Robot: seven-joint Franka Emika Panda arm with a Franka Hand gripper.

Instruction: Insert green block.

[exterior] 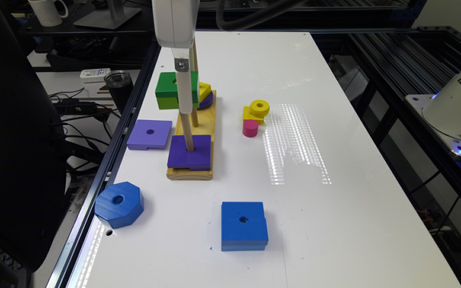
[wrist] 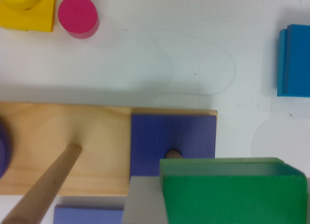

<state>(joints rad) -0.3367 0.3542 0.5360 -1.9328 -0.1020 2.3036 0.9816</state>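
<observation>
One risk I see: end effector (exterior: 182, 86) clamped on green block (exterior: 168, 90), high beside pegs (exterior: 186, 132); hole off-centre, block jams on peg tip, tips base (exterior: 210, 132).

Green block (exterior: 169, 90): square, dark green layer over lime layer, centre hole partly visible. Sits level in my grip, raised well above wooden base, beside pegs. Seems not yet threaded on any peg; wrist view too cropped.
</observation>
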